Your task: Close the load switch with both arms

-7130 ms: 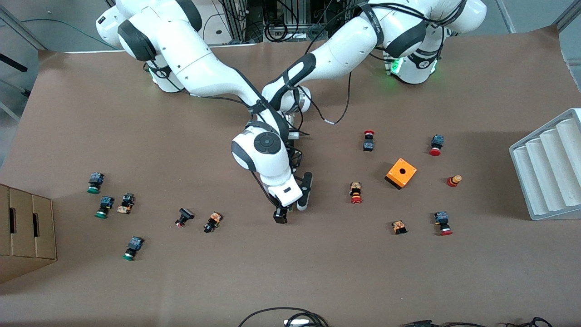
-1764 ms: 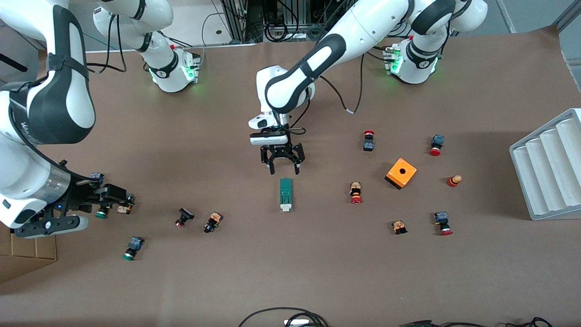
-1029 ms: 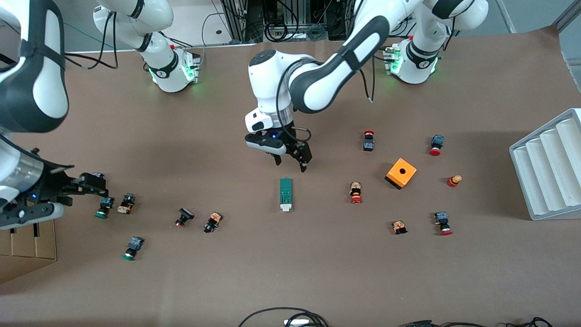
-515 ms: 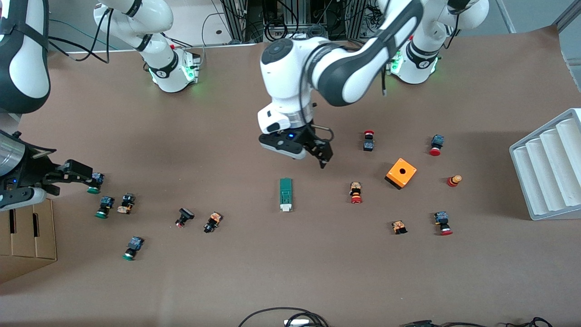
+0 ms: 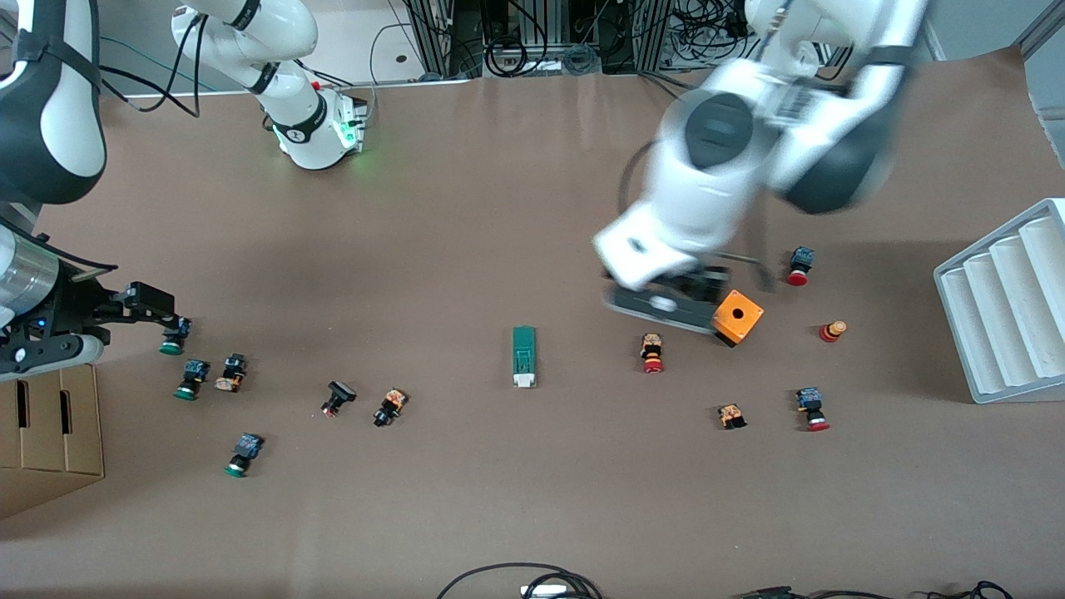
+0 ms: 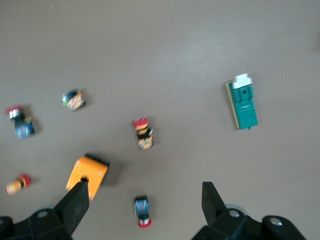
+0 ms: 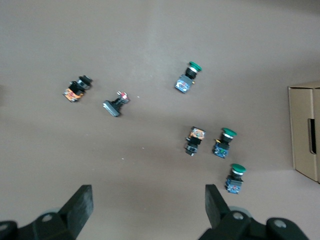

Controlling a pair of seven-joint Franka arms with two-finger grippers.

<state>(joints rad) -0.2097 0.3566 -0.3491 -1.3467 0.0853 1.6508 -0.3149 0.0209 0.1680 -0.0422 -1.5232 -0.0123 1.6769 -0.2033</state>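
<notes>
While both arms hang clear, the load switch (image 5: 523, 356) lies alone mid-table.
Left gripper (image 6: 145, 207) spread wide, empty, above orange box (image 5: 737, 316) at the switch's two o'clock; right gripper (image 7: 148, 210) wide, empty, above green-capped buttons (image 7: 230, 147).

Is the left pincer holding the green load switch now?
No, the load switch lies alone on the table while the open left pincer hangs over the orange box.

Left pincer (image 6: 145, 197) spread wide, load switch (image 6: 242, 102) and orange box (image 6: 88, 172) on table

orange box (image 5: 739, 317) and red-capped buttons (image 5: 653, 353) toward table's left-arm end; green-capped buttons (image 5: 192, 378), cardboard box (image 5: 50, 433) at right-arm edge; grey tray (image 5: 1007, 299).
</notes>
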